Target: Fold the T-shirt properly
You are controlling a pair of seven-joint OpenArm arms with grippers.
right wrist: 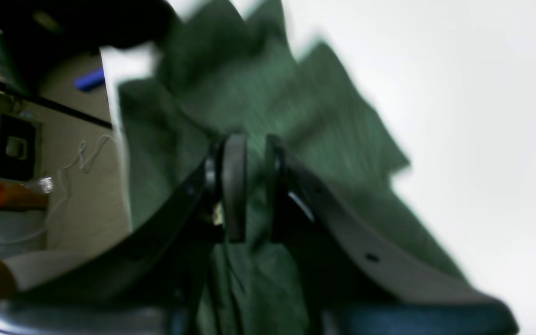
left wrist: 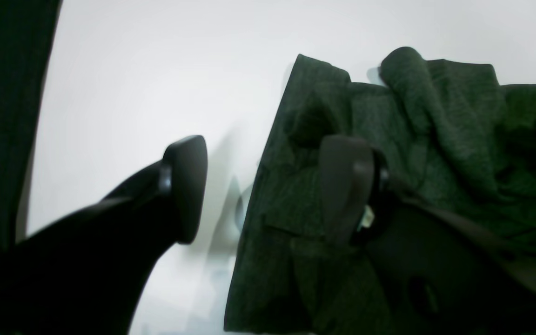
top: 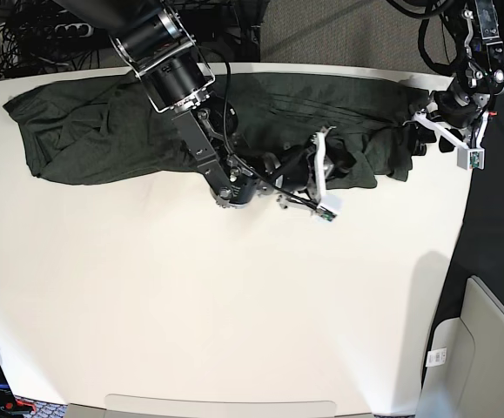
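Right gripper (right wrist: 254,186) nearly closed, empty, moving above T-shirt (top: 104,131) | left gripper (left wrist: 268,186) wide, empty, straddling hem edge

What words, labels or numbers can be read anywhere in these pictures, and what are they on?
None can be read.
The T-shirt shows no print or logo.
A small white tag on the grey object at the base view's lower right carries dark marks, too small to read.
The wrist views are too blurred for any lettering.
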